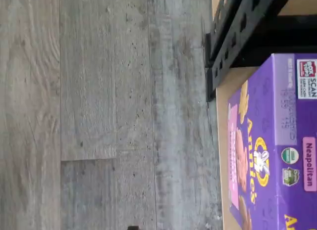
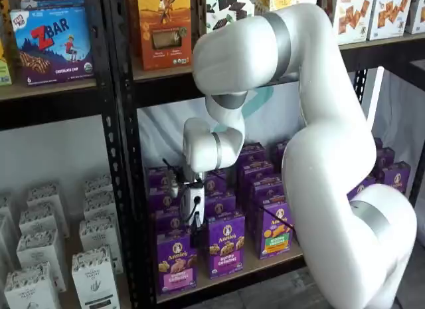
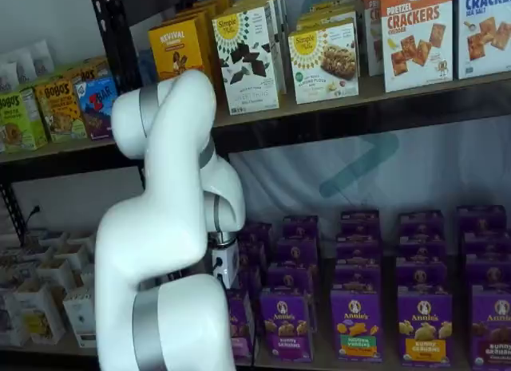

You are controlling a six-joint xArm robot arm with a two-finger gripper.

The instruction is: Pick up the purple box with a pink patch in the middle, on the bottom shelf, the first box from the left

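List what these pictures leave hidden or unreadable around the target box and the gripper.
- Gripper: in a shelf view only its white body shows above the boxes; the fingers cannot be made out against the dark gap.
- Purple box: in a shelf view the arm covers most of its front.
- Purple box in the wrist view: cut off by the picture's edge; its small print is blurred.
- Bottom shelf: rows behind the front boxes are partly hidden.

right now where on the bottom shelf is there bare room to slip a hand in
Little. A thin strip of tan wooden bottom shelf shows bare in front of the purple cartons, from the pink-banded purple box to the orange-banded carton. Behind, the rows stand packed. The claw hangs in front of the pink-banded one.
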